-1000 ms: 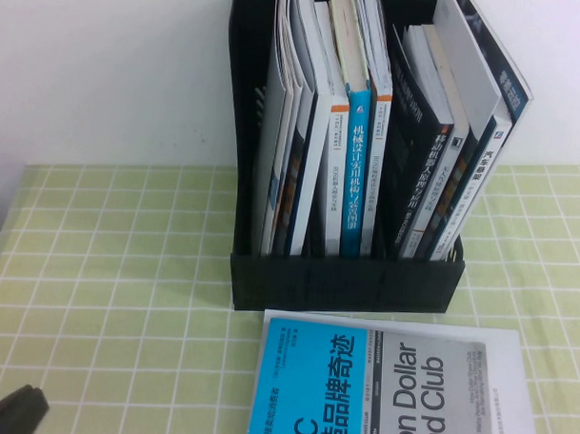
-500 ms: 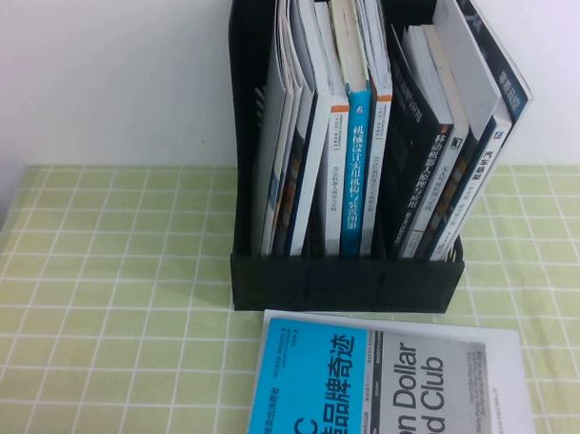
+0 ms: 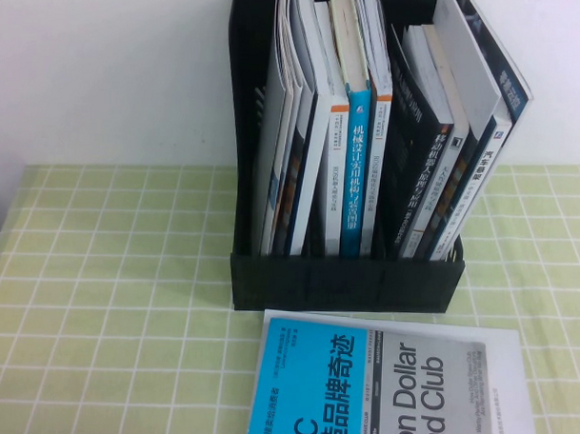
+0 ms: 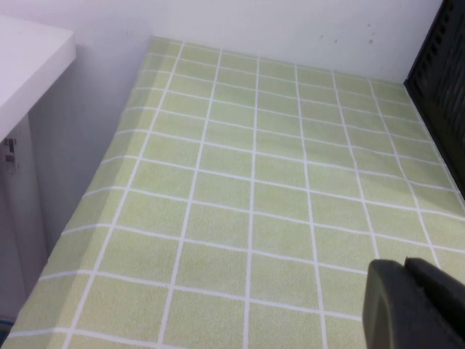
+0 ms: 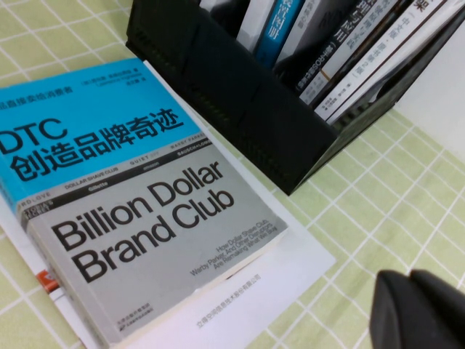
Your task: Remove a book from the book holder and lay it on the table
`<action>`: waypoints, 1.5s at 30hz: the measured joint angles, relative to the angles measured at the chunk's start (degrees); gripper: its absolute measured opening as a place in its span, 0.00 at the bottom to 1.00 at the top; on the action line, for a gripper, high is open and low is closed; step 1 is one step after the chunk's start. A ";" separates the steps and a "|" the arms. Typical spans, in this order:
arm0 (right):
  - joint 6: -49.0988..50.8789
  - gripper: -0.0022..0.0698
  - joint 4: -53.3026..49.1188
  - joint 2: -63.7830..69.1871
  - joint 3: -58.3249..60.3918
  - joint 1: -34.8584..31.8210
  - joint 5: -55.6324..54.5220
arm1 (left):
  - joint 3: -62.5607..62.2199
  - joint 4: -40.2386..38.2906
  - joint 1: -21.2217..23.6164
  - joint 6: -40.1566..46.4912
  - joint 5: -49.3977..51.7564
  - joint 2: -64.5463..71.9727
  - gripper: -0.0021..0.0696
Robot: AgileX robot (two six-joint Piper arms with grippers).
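Though each wrist camera shows only a dark tip of my left pincer [image 4: 414, 305] and right pincer [image 5: 421, 309], grip unreadable, the book [image 3: 384, 387] lies flat on the surface [image 3: 106, 296], near edge cropped, before the book holder [image 3: 345, 281] packed with upright volumes.

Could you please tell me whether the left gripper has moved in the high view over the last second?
Yes. It sat at the table's near-left corner and has left that view; the book holder stayed put.

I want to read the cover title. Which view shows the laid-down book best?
The right wrist view: the book lies flat, title readable, right gripper beside it. The high view crops it; the left wrist view doesn't show it.
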 joint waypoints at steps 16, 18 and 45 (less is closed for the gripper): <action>-0.32 0.03 0.10 -2.19 0.09 -22.68 -0.96 | 0.00 0.09 0.00 0.00 0.00 0.00 0.03; -0.32 0.03 0.10 -3.50 0.09 -29.87 -1.05 | 0.00 0.22 0.00 0.00 0.00 0.00 0.03; -2.16 0.03 24.41 -19.43 23.75 -64.51 -33.87 | 0.00 0.22 0.00 -0.12 0.00 0.00 0.03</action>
